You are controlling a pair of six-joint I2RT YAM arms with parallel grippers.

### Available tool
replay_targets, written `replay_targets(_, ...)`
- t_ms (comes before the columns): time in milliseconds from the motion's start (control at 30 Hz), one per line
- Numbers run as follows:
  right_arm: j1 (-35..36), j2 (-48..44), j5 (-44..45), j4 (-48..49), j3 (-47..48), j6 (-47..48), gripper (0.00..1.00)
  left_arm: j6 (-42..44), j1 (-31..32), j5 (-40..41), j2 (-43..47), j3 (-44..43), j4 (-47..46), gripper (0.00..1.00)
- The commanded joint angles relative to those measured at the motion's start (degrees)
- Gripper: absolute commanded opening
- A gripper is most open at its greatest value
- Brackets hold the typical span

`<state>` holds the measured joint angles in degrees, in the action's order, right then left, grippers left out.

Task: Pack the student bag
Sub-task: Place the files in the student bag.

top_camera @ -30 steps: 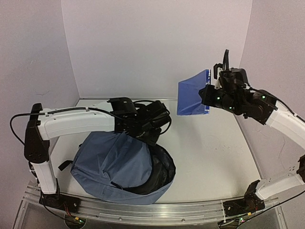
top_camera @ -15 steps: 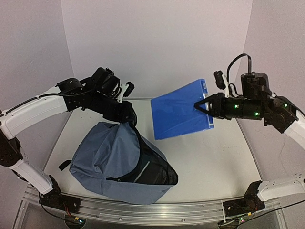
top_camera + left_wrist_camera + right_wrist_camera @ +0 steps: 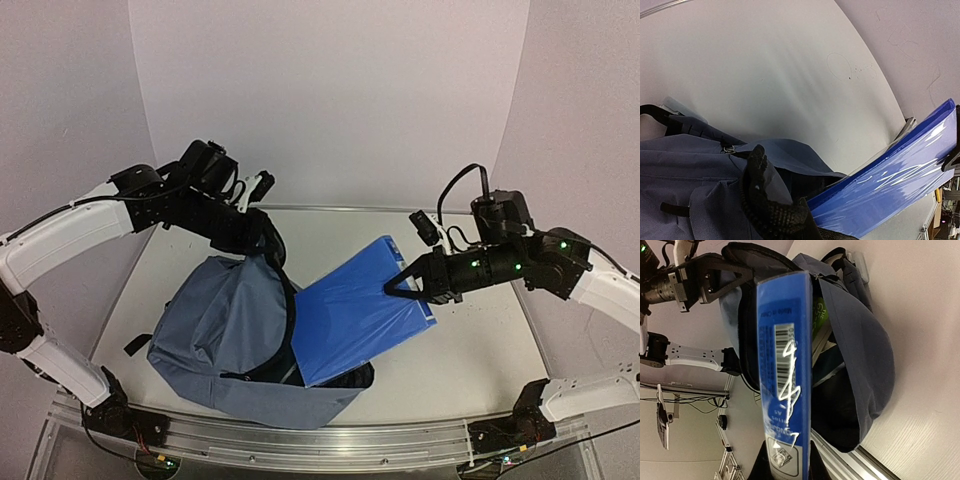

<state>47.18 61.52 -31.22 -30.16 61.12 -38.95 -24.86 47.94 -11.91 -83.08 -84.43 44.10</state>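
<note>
— Where is the student bag (image 3: 215,330)?

— It lies on its side on the white table (image 3: 470,340), in the near left part, just ahead of the left arm's base. The slate-blue fabric slumps, and the zipped mouth faces right, showing the dark lining.

— Is the mouth open?

— Yes. The left gripper (image 3: 264,248) is clamped on the upper rim of the opening and holds that edge lifted, so the fabric hangs down from it like a tent. In the left wrist view the bag (image 3: 695,170) fills the lower left, with a black strap and a small buckle across it.

— And the right side?

— The right gripper (image 3: 404,285) pinches the upper right edge of a blue folder (image 3: 350,320). The folder slopes down to the left. Its low end sits in the bag's mouth, under the raised rim, and its high end is in the air over the table.

— What does the right wrist view add?

— It looks along the folder's spine (image 3: 785,365), which carries a barcode label, straight into the bag (image 3: 865,340). Something green and some pale edges show inside, beside the folder. What they are cannot be told.

— Anything else around?

— Plain pale walls on three sides, and a metal rail (image 3: 330,440) along the near edge, where both arms are bolted.
</note>
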Motion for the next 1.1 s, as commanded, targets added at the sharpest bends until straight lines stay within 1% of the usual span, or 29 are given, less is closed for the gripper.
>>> replay_targets(0,-0.07,1.75,-1.81,9.51,0.24,-4.54,0.0,0.61,-0.22,-2.21,4.21,-0.5,-7.51,0.0)
replay_targets(100,0.01,3.11,-0.94,16.1,-1.51,-9.09,0.0,0.45,-0.25,-2.86,4.64,0.16,-8.58,0.0)
replay_targets(267,0.33,5.68,2.13,33.13,-8.12,-19.65,0.0,0.2,-0.22,-3.88,4.68,0.8,-9.71,0.0)
replay_targets(400,3.64,8.69,13.14,36.92,-10.39,-23.18,0.0,-0.09,-0.25,-4.51,4.54,1.28,-10.98,0.0)
replay_targets(600,10.53,16.26,25.44,46.02,-11.26,-27.54,0.0,-0.02,-0.31,-4.15,3.85,1.82,-12.27,0.0)
replay_targets(667,13.47,20.19,29.32,47.35,-9.6,-27.52,0.0,-0.17,-0.31,-4.48,3.49,1.81,-12.49,0.0)
replay_targets(800,16.74,28.37,33.76,48.11,-5.33,-27.53,0.0,-0.33,-0.31,-5.09,3.24,1.99,-13.38,0.0)
replay_targets(900,18.51,34.42,35.8,48.79,-0.02,-25.99,0.0,-0.45,-0.31,-5.77,3.02,2.0,-13.9,0.0)
replay_targets(1000,19.8,39.83,35.31,49.31,5.05,-24.86,0.0,-0.68,-0.31,-6.02,2.85,1.91,-13.87,0.0)
replay_targets(1067,20.11,42.53,33.09,49.44,7.82,-24.34,0.03,-0.73,-0.33,-6.24,2.83,1.9,-13.89,0.0)
